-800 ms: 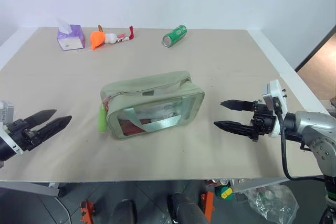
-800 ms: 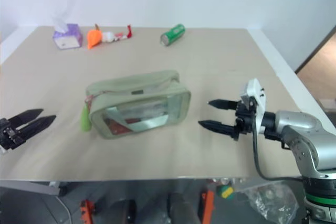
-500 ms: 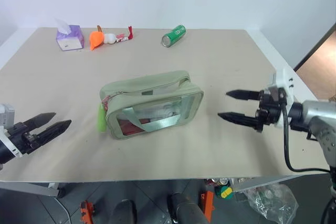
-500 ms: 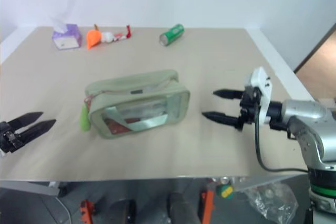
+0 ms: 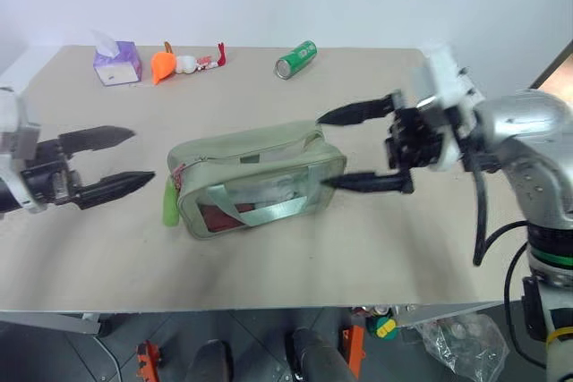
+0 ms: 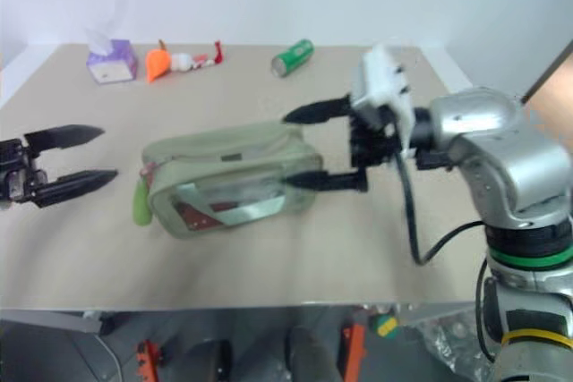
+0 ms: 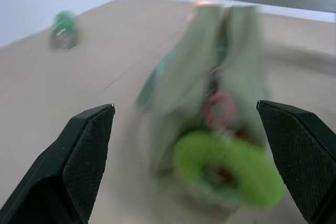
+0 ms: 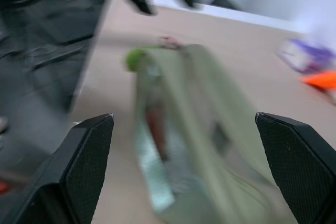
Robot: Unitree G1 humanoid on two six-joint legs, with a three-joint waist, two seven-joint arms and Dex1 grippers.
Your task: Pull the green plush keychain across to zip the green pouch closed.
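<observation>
One green pouch [image 5: 257, 179] lies mid-table, a pale sage bag with a clear front panel showing red and white contents. One green plush keychain [image 5: 168, 205], bright lime, hangs at its left end. At the far edge sit one purple tissue box [image 5: 117, 63], one orange toy [image 5: 165, 66] and one green can [image 5: 296, 60]. Two grippers are raised: the left gripper [image 5: 113, 159] left of the pouch, its fingers spread wide and empty; the right gripper [image 5: 339, 149] at the pouch's right end, also spread wide, one finger above the top edge, one before the front panel. The left wrist view shows the keychain curling into a ring, which the head views do not.
</observation>
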